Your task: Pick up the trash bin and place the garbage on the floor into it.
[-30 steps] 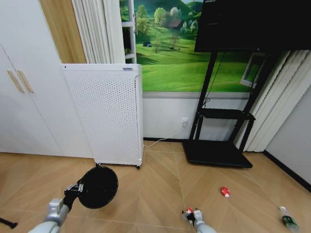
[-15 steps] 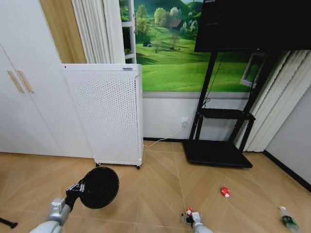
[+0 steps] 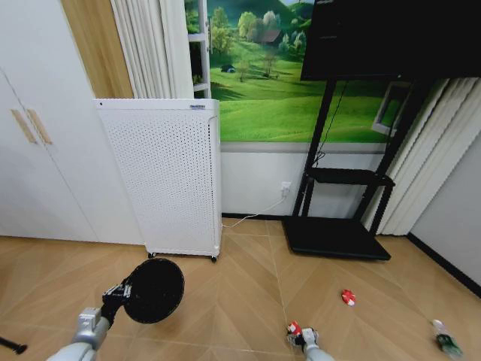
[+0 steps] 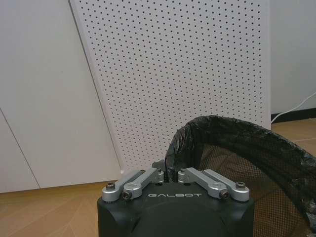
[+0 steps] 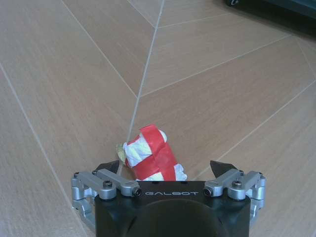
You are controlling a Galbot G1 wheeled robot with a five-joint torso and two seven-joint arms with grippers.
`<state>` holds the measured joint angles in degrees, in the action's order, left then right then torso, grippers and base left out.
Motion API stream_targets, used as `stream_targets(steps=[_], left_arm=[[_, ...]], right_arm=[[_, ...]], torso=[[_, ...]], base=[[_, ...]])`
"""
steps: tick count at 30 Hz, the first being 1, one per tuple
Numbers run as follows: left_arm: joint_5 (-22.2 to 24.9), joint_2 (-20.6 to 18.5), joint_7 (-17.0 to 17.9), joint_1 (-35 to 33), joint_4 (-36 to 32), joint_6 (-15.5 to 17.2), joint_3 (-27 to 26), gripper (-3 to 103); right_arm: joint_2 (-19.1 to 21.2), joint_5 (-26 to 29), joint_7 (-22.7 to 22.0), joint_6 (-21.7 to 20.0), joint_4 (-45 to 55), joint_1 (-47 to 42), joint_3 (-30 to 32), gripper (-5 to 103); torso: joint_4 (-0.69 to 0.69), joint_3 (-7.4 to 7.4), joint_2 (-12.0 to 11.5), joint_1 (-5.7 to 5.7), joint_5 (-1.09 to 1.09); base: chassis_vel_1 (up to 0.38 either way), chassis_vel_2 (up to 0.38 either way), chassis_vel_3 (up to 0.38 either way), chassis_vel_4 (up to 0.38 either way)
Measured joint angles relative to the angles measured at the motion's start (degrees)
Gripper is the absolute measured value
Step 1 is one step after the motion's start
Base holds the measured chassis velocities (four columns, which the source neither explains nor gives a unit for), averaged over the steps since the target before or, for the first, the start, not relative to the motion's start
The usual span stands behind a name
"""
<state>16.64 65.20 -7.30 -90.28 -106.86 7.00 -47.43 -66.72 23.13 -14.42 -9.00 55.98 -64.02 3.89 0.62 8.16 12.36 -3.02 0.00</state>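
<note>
The trash bin [image 3: 154, 289], black and round, hangs tilted above the floor at the lower left, its mouth facing me. My left gripper [image 3: 113, 295] is shut on its rim. In the left wrist view the fingers [image 4: 148, 177] pinch the bag-lined rim of the trash bin [image 4: 247, 158]. My right gripper [image 3: 304, 338] is low over the floor, open, with the red-and-white crumpled wrapper [image 3: 293, 329] between its fingers. The right wrist view shows the wrapper [image 5: 150, 155] lying on the wood between the spread fingertips [image 5: 106, 167] of the right gripper [image 5: 165, 168]. A tiny red piece [image 3: 348, 297] and a small bottle [image 3: 447, 342] lie to the right.
A tall white perforated appliance [image 3: 169, 180] stands behind the bin against the wall. A black TV stand [image 3: 338, 233] sits at the back right. White cupboard doors [image 3: 37, 150] line the left. Open wooden floor [image 3: 233, 301] lies between the two grippers.
The right gripper has settled slightly lower and to the right around the wrapper. The bin and left arm have barely moved.
</note>
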Motion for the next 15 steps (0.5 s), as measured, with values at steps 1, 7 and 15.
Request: stream_targets(steps=[1,7,15], left_arm=[[0.00,0.00,-0.01,0.03,0.04,-0.02,0.00,7],[0.00,-0.07,-0.03,0.18,0.53,-0.27,0.00,7],[-0.14,-0.09,-0.03,0.25,1.11,-0.57,0.05,7]], right_arm=[[-0.20,-0.18,0.00,0.00,-0.21,0.11,0.00,100],[-1.19,-1.28,0.76,0.14,-1.38,0.51,0.00,93],[-1.34,-1.40,1.04,0.57,-1.61,0.64,-0.01,71]], torso=[[0.00,0.00,0.00,0.00,0.00],[-0.01,0.00,0.00,0.00,0.00],[-0.01,0.00,0.00,0.00,0.00]], base=[[0.000,0.000,0.000,0.000],[0.000,0.000,0.000,0.000],[0.000,0.000,0.000,0.000]])
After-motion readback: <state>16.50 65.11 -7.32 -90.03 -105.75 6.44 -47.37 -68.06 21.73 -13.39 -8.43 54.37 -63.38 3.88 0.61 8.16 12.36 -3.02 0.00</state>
